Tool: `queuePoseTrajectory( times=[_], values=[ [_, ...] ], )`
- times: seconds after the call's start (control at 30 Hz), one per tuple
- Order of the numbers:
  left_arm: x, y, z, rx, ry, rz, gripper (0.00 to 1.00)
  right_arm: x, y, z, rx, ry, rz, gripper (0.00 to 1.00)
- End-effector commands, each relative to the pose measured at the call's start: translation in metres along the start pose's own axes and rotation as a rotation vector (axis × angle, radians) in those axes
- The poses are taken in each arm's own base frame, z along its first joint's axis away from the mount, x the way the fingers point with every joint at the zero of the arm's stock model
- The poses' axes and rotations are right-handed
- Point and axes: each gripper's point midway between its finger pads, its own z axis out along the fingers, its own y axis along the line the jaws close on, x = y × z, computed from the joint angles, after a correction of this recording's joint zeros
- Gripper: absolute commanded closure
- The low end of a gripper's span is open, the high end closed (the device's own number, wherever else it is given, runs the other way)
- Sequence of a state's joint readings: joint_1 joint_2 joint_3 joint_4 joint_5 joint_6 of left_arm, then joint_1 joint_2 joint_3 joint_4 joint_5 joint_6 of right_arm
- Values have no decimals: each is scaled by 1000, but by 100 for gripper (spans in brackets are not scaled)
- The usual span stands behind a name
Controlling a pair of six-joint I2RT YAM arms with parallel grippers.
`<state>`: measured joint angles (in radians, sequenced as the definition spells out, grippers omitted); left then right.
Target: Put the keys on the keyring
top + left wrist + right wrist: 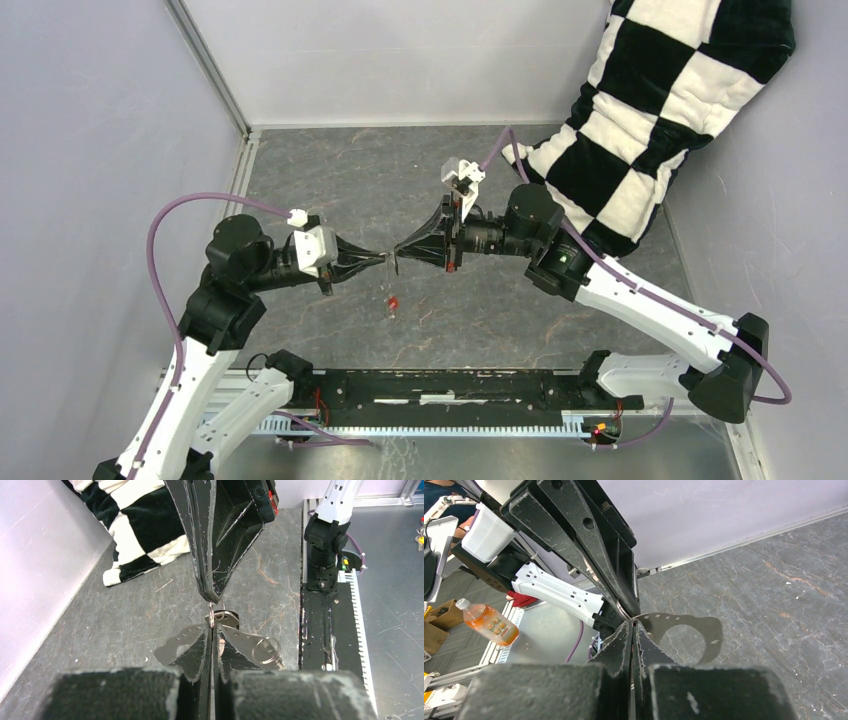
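Two pincers meet tip to tip above the middle of the grey bench (500, 330). The left pincer (383, 262) reaches in from the left and the right pincer (400, 252) from the right.

The left pincer is squeezed tight on the keyring (212, 614). Flat perforated metal plates (172, 649) fan out on either side of its closed fingers (192, 660). A small split ring (265, 651) sits on the plate to one side. From those fingers a thin grey wire loop rises straight to the tip of the right pincer.

The right pincer's fingers (616, 645) are pressed together too, with no gap between them. Its tip sits right at the far end of that loop. Whether it actually nips the wire I cannot tell.

Just below the meeting point, in the overhead view, is the red key (393, 301), tiny against the stone-patterned surface. I cannot make out whether it dangles or lies on the bench.

A black-and-white checked cushion (660, 110) slumps in the far right corner, close to the right arm in the overhead view.
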<state>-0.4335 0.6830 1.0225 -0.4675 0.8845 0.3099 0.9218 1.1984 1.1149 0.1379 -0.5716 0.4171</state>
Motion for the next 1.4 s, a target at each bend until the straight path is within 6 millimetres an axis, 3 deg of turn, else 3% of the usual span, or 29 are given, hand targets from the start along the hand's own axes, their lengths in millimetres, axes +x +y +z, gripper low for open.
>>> queuePoseTrajectory(
  times=[0.0, 0.4, 0.5, 0.57, 0.63, 0.77, 0.9, 1.37],
  values=[
    [-18, 3, -1, -17, -56, 40, 98, 1, 0, -3, 1, -7, 0, 100],
    [-24, -2, 0, 24, -72, 36, 98, 14, 7, 0, -82, 23, 23, 98],
    [-24, -4, 0, 34, -72, 35, 98, 12, 8, -1, -87, 39, -4, 86],
    [-24, -5, 0, 42, -67, 37, 98, 6, 5, -5, -60, 53, -57, 70],
    [-23, -7, 0, 56, -63, 34, 98, -6, 6, -10, -48, 49, -136, 61],
    [-22, -11, 0, 82, -62, 28, 98, -28, 14, -15, -68, 14, -251, 52],
    [-21, -13, 1, 97, -58, 18, 98, -33, 21, -11, -120, 8, -282, 51],
    [-26, -13, 0, 97, -67, 27, 98, -12, 22, 3, -208, 47, -238, 61]
  ],
)
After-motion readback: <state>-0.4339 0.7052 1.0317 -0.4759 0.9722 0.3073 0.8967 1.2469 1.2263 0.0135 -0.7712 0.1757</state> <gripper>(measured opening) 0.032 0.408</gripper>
